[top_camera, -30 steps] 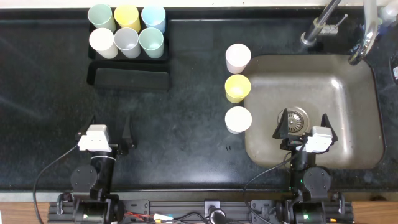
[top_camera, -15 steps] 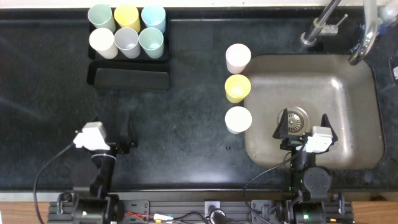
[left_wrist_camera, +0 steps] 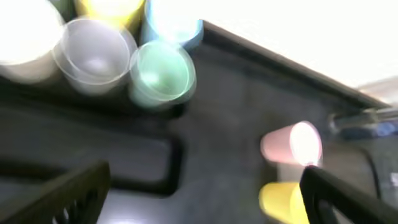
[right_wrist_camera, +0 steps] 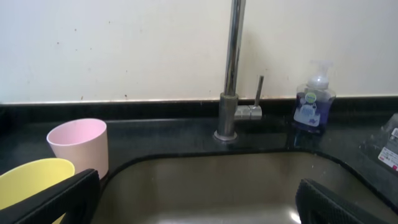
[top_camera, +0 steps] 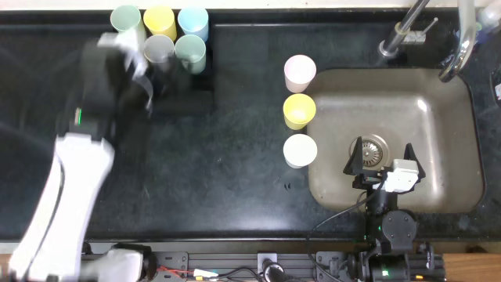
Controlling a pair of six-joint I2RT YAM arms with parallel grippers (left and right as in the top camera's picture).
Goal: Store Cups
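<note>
Not everything is stored yet: 3 loose cups, the pink cup, yellow cup and white cup, stand beside the sink. The left gripper, spread wide and empty, hovers seemingly above the cup tray. The right gripper is also spread, over the sink. Next, a gripper must close on 1 loose cup.

Worktop: black, speckled stone, spanning the whole top view. Sink: stainless steel basin with rounded corners, set into the worktop at 3 o'clock. Drain: round metal strainer, at 9 o'clock of the basin floor. Faucet: chrome, upright neck with a small lever, mounted on the worktop at 12 o'clock of the basin. Soap dispenser: clear bottle of blue liquid with a white pump, on the ledge near the faucet base. Wall: cream, plain, behind the ledge. Cables: bundled at 6 o'clock, along the worktop's front edge.
</note>
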